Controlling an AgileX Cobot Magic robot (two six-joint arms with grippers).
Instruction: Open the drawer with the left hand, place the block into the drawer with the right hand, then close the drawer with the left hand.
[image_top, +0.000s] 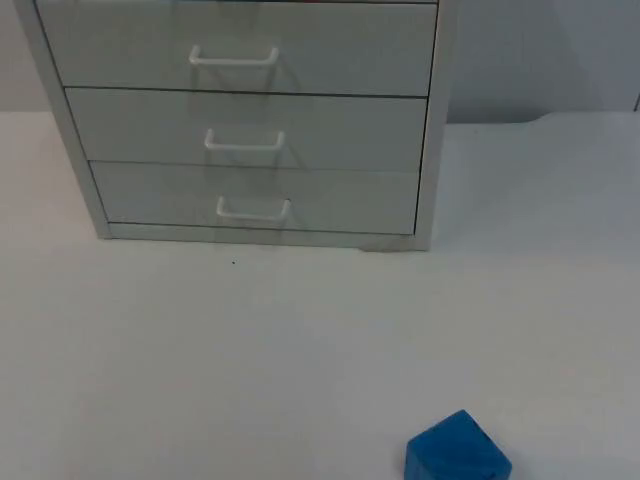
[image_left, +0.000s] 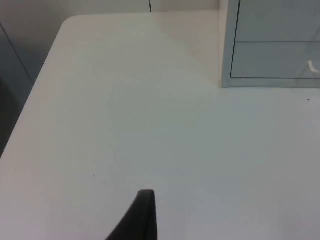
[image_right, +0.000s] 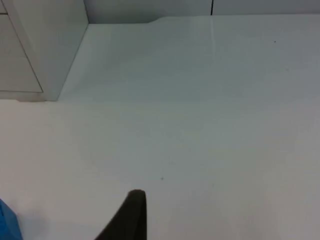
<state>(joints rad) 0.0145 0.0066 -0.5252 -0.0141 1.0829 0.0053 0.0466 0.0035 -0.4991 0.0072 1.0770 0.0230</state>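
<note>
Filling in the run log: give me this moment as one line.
drawer unit: all drawers shut | blue block: on table, in front | left hand: waiting over table | right hand: waiting over table

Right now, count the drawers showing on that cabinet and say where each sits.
3, stacked on the cabinet's front: the top drawer, the middle drawer and the bottom drawer, each shut, each with a white handle. The picture's upper edge cuts the cabinet, so more may sit above.
</note>
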